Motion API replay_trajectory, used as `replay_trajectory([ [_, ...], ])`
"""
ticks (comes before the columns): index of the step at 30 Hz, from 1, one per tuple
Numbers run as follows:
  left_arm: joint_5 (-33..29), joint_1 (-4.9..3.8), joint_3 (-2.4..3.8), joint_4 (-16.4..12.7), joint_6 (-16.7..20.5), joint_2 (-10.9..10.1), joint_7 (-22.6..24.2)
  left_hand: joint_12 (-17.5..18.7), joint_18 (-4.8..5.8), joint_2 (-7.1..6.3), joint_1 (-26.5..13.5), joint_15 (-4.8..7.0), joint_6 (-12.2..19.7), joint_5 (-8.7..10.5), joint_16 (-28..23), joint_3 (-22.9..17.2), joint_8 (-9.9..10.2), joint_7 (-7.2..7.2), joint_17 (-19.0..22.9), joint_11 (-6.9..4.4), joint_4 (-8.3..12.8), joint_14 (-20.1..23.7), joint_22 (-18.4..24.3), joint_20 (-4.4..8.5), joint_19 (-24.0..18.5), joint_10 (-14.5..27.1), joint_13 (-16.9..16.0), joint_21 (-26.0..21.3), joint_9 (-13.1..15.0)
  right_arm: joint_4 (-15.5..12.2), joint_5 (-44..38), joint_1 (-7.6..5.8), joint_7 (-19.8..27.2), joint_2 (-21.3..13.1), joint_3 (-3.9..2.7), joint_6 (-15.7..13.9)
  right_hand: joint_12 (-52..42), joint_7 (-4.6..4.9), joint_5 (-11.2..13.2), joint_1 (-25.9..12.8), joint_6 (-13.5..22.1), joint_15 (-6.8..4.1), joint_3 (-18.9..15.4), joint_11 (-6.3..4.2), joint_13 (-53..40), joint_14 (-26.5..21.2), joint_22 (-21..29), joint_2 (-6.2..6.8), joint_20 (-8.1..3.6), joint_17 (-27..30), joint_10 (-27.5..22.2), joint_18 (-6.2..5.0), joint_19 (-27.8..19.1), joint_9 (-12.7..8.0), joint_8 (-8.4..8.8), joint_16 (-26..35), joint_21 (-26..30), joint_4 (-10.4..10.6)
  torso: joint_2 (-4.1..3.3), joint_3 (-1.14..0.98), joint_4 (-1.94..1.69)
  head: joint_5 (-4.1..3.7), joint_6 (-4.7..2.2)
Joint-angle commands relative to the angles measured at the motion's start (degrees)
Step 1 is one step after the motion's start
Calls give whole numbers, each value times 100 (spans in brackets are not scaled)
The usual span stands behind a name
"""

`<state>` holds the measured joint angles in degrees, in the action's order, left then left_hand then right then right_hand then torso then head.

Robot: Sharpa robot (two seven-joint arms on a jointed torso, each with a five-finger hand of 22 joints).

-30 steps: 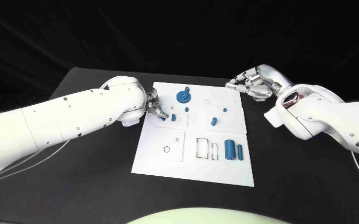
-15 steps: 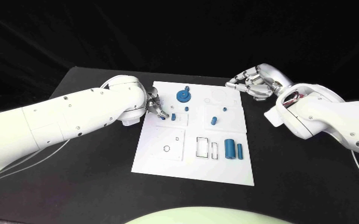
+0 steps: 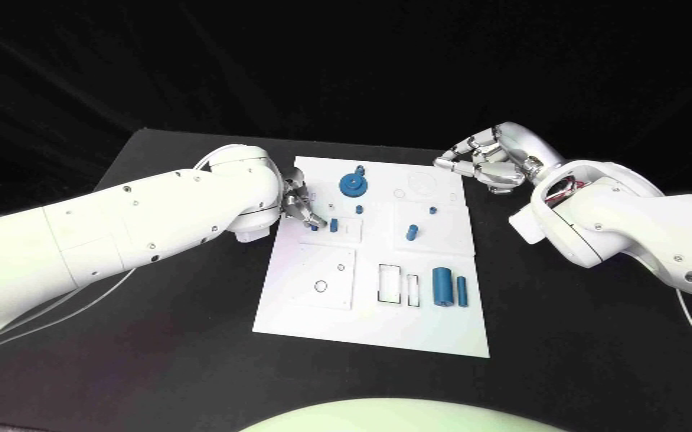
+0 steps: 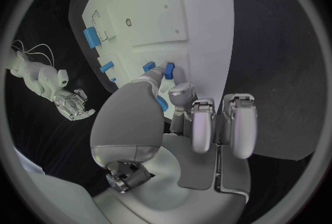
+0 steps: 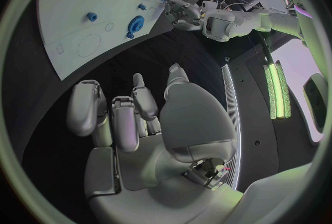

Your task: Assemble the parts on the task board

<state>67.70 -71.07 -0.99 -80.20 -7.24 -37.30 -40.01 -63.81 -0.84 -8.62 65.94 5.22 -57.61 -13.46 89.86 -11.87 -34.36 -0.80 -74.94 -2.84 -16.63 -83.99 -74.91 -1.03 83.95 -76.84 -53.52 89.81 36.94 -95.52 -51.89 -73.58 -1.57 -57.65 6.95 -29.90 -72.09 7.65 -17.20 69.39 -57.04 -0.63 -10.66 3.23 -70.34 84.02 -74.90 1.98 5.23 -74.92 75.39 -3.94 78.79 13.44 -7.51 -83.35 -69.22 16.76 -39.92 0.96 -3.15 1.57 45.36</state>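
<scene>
A black surface (image 3: 173,332) stretches across the scene, its far edge meeting a dark backdrop. Lying flat in its middle is a white rectangular task board (image 3: 368,322), set lengthwise away from the robot, with bare black surface showing on both of its long sides and in front of its near edge. The board is marked with faint square panels and thin outlined shapes. Thin pale cables (image 3: 58,317) trail over the surface near its left side, beneath the robot's left arm. From the left wrist view, the board (image 4: 201,19) again lies flat against the dark surface (image 4: 276,69).
</scene>
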Motion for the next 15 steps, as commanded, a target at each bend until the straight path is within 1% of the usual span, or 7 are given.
replay_trajectory([
  [1,-7,-1,2,19,-97,28,-217,-20,84,20,-95,48,-45,28,14,137,-31,-4,-1506,-5,-6,-601,-1509,29,605,-30,0,19,-20,-10,-47,3,35,0,0,24,-10,-8,-18,-8,34,-52,-35,-27,6,336,-180,-50,-15,-397,22,-79,30,7,-28,39,31,-8,-2,1,0,-2,0],
  [5,11,-1,2,44,-97,36,-222,-19,84,67,-155,48,-45,24,14,266,-42,-4,-1506,-5,-11,-601,-1509,30,605,-27,5,19,-39,-11,-52,3,38,-2,0,18,-11,-8,-18,-9,34,-52,-36,-27,5,336,-181,-50,-15,-398,23,-79,31,7,-28,38,31,-8,-2,0,4,-6,1],
  [9,23,-1,2,57,-80,35,-223,-19,84,96,-182,49,-42,22,14,329,-46,-4,-1506,-5,-12,-601,-1509,31,605,-26,7,19,-50,-12,-53,3,39,-4,0,17,-11,-8,-18,-9,34,-52,-36,-27,5,336,-181,-50,-15,-398,23,-79,31,7,-28,38,31,-8,1,1,-2,-9,5],
  [15,29,-1,2,51,-54,22,-223,-19,84,96,-182,49,-42,22,14,329,-46,-4,-1506,-5,-12,-601,-1509,31,605,-26,7,19,-50,-13,-54,3,38,-8,0,16,-11,-8,-18,-9,34,-52,-36,-27,5,336,-181,-50,-15,-398,23,-79,31,7,-28,38,31,-8,0,3,-4,-11,13],
])
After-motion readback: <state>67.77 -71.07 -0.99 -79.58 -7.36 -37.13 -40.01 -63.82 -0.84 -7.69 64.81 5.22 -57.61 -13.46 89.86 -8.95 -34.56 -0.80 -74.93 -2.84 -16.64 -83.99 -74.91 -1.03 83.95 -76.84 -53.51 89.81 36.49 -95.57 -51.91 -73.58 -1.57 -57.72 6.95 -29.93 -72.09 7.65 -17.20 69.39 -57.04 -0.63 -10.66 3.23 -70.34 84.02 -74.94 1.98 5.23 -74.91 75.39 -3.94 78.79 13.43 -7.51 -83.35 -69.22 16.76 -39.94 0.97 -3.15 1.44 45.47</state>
